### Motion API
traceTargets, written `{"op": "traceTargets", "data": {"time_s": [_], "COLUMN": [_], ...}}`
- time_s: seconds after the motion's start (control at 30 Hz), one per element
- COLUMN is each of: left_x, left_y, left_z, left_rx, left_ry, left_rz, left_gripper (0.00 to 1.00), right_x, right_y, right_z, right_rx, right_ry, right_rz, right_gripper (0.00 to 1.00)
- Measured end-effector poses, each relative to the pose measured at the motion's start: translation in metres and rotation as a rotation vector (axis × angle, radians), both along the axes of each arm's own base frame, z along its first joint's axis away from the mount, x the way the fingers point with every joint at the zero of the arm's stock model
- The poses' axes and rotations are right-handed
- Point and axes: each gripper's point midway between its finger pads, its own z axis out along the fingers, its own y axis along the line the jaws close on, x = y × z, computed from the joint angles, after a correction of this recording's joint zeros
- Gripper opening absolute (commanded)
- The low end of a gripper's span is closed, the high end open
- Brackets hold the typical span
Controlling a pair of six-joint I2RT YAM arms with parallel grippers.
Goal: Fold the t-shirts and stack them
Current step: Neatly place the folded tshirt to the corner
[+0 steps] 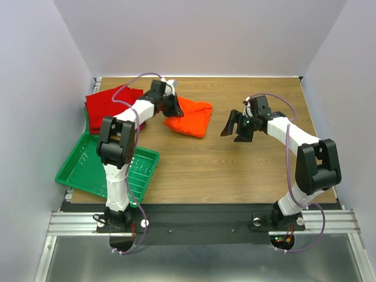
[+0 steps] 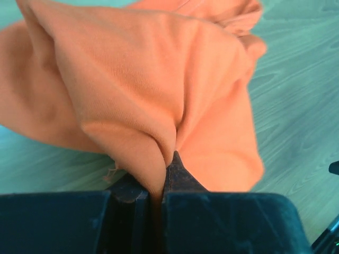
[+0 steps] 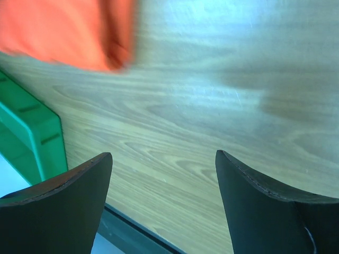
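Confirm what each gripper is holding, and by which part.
Left gripper pinches the orange t-shirt by a bunched fold at its edge toward the red shirts. Right gripper is open over the table, holding nothing.

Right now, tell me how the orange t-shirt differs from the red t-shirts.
The orange t-shirt is bunched and crumpled; the red t-shirts lie flat. The left end effector pinches the orange t-shirt; no end effector holds the red t-shirts. Both are plain cloth on the wooden table.

High top view looking down, close wrist views, all sharing orange t-shirt (image 1: pixel 194 117)
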Motion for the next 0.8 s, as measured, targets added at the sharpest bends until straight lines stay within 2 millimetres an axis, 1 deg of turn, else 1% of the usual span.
{"op": "traceTargets", "data": {"time_s": [0.1, 0.2, 0.27, 0.57, 0.63, 0.73, 0.8], "left_x": [0.014, 0.022, 0.025, 0.023, 0.026, 0.027, 0.027], "left_y": [0.026, 0.041, 0.046, 0.068, 0.077, 0.093, 0.112], "left_z": [0.028, 0.052, 0.065, 0.105, 0.116, 0.127, 0.136], "left_rx": [0.049, 0.085, 0.098, 0.114, 0.113, 0.11, 0.112], "left_ry": [-0.046, -0.088, -0.106, -0.11, -0.12, -0.131, -0.135], "left_rz": [-0.016, -0.036, -0.053, -0.091, -0.079, -0.051, -0.013], "left_gripper": [0.0, 0.0, 0.0, 0.0, 0.0, 0.0, 0.0], "right_x": [-0.008, -0.015, -0.015, -0.016, -0.017, -0.017, -0.017], "right_y": [-0.002, -0.003, -0.003, -0.001, -0.001, 0.0, 0.0], "right_z": [-0.007, -0.013, -0.013, -0.013, -0.013, -0.012, -0.012], "right_rx": [-0.003, -0.007, -0.007, -0.003, -0.001, 0.001, 0.002], "right_ry": [0.021, 0.045, 0.044, 0.037, 0.036, 0.034, 0.033], "right_rz": [0.002, 0.006, 0.01, 0.033, 0.038, 0.044, 0.048], "right_gripper": [0.84, 0.84, 0.84, 0.85, 0.84, 0.84, 0.85]}}
